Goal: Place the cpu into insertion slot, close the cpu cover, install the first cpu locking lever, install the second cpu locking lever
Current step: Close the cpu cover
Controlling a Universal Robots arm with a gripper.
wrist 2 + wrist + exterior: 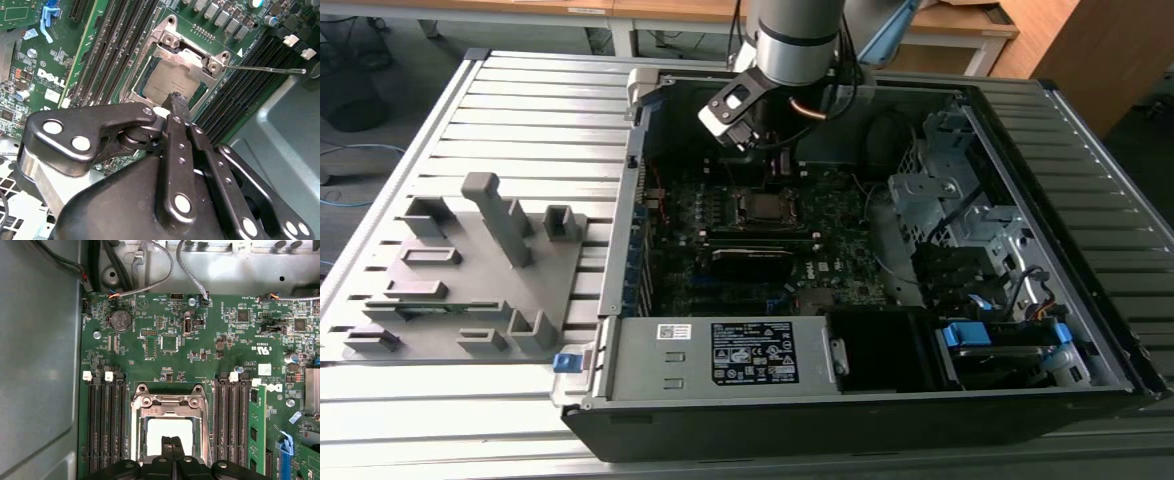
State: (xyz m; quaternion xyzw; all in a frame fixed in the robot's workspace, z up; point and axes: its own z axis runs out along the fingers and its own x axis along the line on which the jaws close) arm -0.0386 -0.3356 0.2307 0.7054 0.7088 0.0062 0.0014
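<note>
Spreading across the exterior view, a slatted metal bench (pixel 507 110) carries an open computer case (pixel 720 435) lying on its side. A grey fixture tray (pixel 454 300) with upright posts sits just beside the case on the exterior view's left. Inside the case, the green motherboard (pixel 841 240) lies flat, and a silvery power supply box (pixel 707 355) sits along the near wall. The arm (pixel 794 40) reaches down into the case from above, over the far part of the board.

The end effector (pixel 176 97) hangs low over the insertion slot (pixel 134 92). Its two black fingers (pixel 167 445) are pressed together side by side, with nothing gripped between them. In both wrist views their tips sit over the edge of the socket's middle. Whether they actually touch the metal is not clear.

The insertion slot sits between two banks of long black memory slots (pixel 105 425). The cpu cover (pixel 187 57) lies down over it. The cpu (pixel 162 82) is seated in the slot, and its dull silver top shows through the cover's cut-out centre.

A thin locking lever (pixel 265 69) juts out from one socket corner and runs across the neighbouring memory slots rather than along the socket's side.
</note>
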